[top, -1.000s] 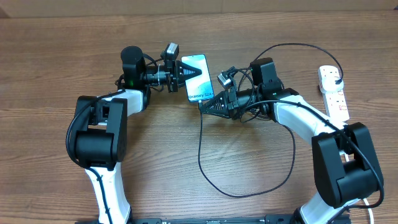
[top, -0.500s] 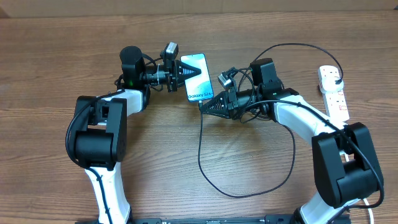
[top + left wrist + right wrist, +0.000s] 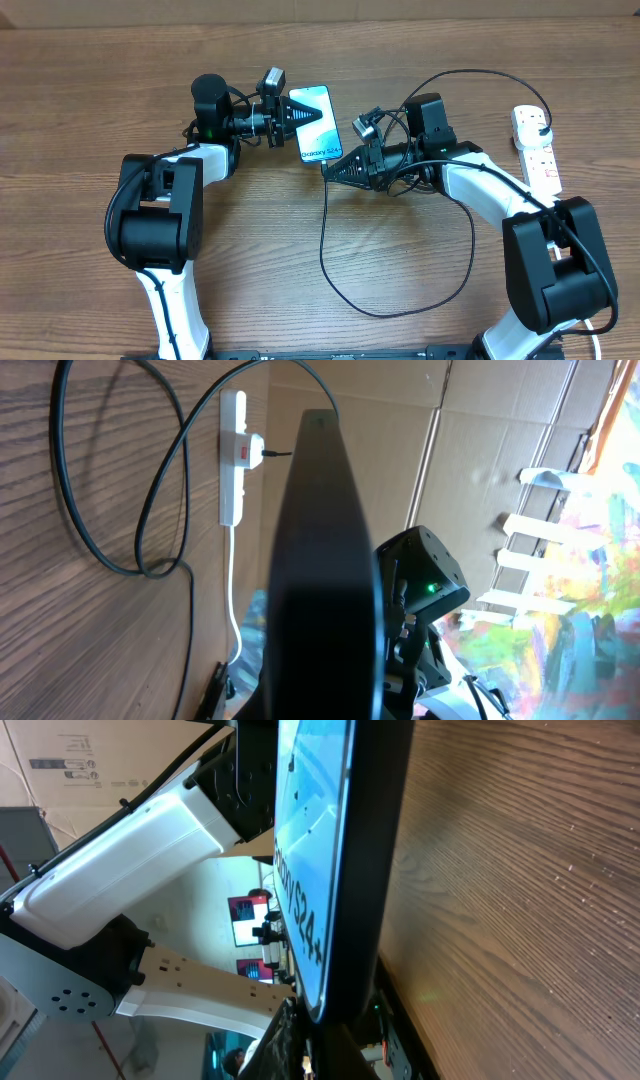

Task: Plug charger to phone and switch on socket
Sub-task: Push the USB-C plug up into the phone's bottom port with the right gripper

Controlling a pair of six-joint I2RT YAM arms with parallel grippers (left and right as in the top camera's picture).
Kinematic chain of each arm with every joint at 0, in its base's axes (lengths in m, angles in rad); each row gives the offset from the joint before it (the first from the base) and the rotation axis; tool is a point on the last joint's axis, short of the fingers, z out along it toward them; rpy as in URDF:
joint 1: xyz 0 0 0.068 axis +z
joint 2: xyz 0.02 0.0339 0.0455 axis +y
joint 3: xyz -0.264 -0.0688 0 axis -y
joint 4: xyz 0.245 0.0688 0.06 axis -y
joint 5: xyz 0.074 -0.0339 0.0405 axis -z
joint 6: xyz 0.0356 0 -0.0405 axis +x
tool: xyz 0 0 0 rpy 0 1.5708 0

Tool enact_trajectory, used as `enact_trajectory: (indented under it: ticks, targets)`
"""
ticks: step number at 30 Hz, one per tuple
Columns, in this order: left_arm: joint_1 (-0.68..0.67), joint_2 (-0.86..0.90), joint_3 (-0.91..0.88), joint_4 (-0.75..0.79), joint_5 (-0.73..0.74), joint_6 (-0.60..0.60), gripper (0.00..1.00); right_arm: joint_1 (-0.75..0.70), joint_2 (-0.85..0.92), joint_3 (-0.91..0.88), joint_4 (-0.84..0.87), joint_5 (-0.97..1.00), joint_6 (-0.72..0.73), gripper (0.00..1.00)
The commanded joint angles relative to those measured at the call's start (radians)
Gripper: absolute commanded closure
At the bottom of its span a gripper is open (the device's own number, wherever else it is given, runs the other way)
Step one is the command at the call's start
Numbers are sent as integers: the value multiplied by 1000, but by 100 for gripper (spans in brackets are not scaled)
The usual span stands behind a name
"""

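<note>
The left pincer (image 3: 314,112) is clenched on the phone (image 3: 321,141). It grips the phone by 1 long side, so the phone sticks out from its fingers toward the right pincer (image 3: 328,170). The phone is lifted off the table (image 3: 80,80) and tipped. Its screen is lit bright blue and white. In the right wrist view the phone stands on its edge, right in front of the pincer and very near.

The right pincer is clenched to a point on 1 end of the charger (image 3: 323,240). Its point is just beside 1 short end of the phone. The pictures do not show if the charger's tip is in the phone.

From the right pincer the thin black cable drops down, makes 1 big loop on the table under the right arm, then goes up and over, behind that arm. It ends at the socket (image 3: 540,160).

The socket lies flat on the table, well apart from both pincers, out past the right arm.
</note>
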Motion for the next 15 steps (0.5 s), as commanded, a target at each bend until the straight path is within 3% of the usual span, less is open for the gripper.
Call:
enact_trajectory:
  ticks: [1, 15]
  targets:
    - [4, 4, 24, 11, 23, 12, 95, -9, 9, -5, 6, 10, 0, 96]
    - [-13, 4, 24, 11, 18, 25, 96, -9, 9, -5, 10, 10, 0, 96]
